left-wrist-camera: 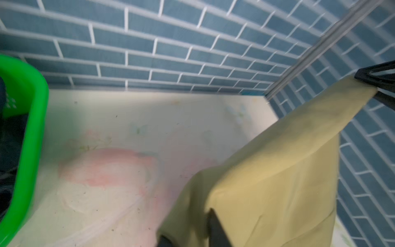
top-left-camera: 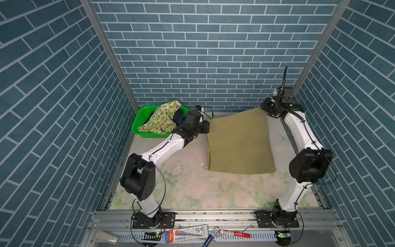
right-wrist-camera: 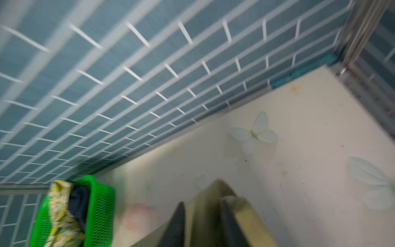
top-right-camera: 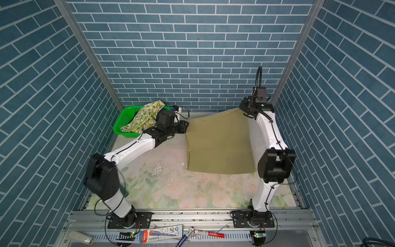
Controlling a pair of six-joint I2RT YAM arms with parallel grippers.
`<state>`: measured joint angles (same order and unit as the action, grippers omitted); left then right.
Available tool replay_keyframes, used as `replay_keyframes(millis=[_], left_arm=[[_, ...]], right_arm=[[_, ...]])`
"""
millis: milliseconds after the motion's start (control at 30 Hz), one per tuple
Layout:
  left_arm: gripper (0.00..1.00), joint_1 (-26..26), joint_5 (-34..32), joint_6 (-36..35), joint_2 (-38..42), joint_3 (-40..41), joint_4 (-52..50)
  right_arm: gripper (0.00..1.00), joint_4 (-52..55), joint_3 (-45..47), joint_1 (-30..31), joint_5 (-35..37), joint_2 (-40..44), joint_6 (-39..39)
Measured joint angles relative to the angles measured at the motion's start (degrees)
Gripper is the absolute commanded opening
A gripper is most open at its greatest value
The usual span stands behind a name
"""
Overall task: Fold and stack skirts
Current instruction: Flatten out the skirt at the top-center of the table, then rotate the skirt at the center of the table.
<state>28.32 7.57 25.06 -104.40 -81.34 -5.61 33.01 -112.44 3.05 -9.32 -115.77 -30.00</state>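
The olive-khaki skirt (top-left-camera: 239, 143) (top-right-camera: 218, 145) is spread over the right half of the table; its near hem lies flat and its far edge is lifted. My left gripper (top-left-camera: 206, 128) (left-wrist-camera: 188, 223) is at the far-left corner, my right gripper (top-left-camera: 264, 108) (right-wrist-camera: 203, 202) at the far-right corner. In both wrist views the fingers stand apart with olive cloth (left-wrist-camera: 277, 181) (right-wrist-camera: 250, 226) still lying between and over them. The lemon-print skirt (top-left-camera: 162, 117) (right-wrist-camera: 57, 205) and the navy skirt (top-left-camera: 178, 117) (right-wrist-camera: 79, 203) sit bunched in the green basket (top-left-camera: 139, 122).
The basket (top-right-camera: 120, 122) (left-wrist-camera: 32, 128) stands at the far-left corner, right behind my left wrist. Blue brick walls close in the back and both sides. Pens and a tube (top-left-camera: 188, 234) lie on the front rail, off the floral table (top-left-camera: 192, 188).
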Motion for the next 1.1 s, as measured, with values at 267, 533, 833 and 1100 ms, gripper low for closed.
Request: replay_keyframes(millis=[267, 533, 833, 1100], left_arm=[[0.89, -2.27, 0.52, -0.24, -3.93, -4.7, -3.63], [0.87, 1.33, -2.38, -0.39, 13.94, 11.23, -5.44], [0.77, 12.41, -5.22, 3.39, 21.24, 28.76, -10.54], [0.74, 16.57, -4.74, 10.05, 18.84, 35.78, -6.58]], right_arm=[[0.85, 1.25, 4.5, -0.07, 0.61, -0.59, 0.94], [0.84, -2.71, 33.99, 0.17, 2.62, 26.23, 0.31], [0.82, -2.25, 55.34, 1.92, 4.83, 34.29, -1.7], [0.82, -3.54, 63.21, 2.58, 4.59, 38.66, -3.26]])
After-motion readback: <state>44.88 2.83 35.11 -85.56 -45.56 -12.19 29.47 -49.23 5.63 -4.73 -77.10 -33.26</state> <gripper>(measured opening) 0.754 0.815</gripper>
